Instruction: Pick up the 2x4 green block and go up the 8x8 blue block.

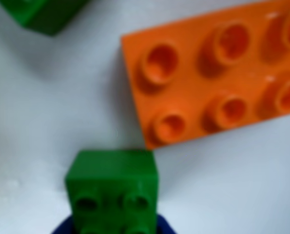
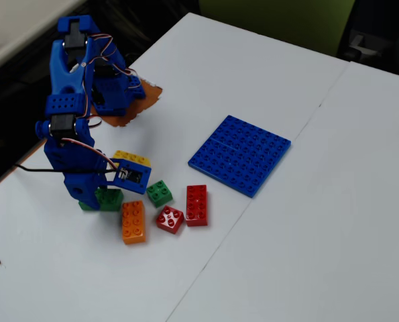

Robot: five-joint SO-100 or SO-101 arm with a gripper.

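Two stud rows, green block (image 1: pixel 113 187)

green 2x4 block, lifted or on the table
Cannot tell: the gripper covers the green 2x4 block, hiding its base.

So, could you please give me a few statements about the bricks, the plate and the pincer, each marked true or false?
1. The 8x8 blue block has no brick on it. True.
2. The pincer is at the 2x4 green block, left of the orange brick in the fixed view. True.
3. The 2x4 green block already rests on the blue plate. False: it is at the pincer, far from the plate.
4. Two red bricks lie on the table, a 2x4 and a smaller one. True.
5. In the wrist view the orange brick shows no studs. False: two rows of studs face up.
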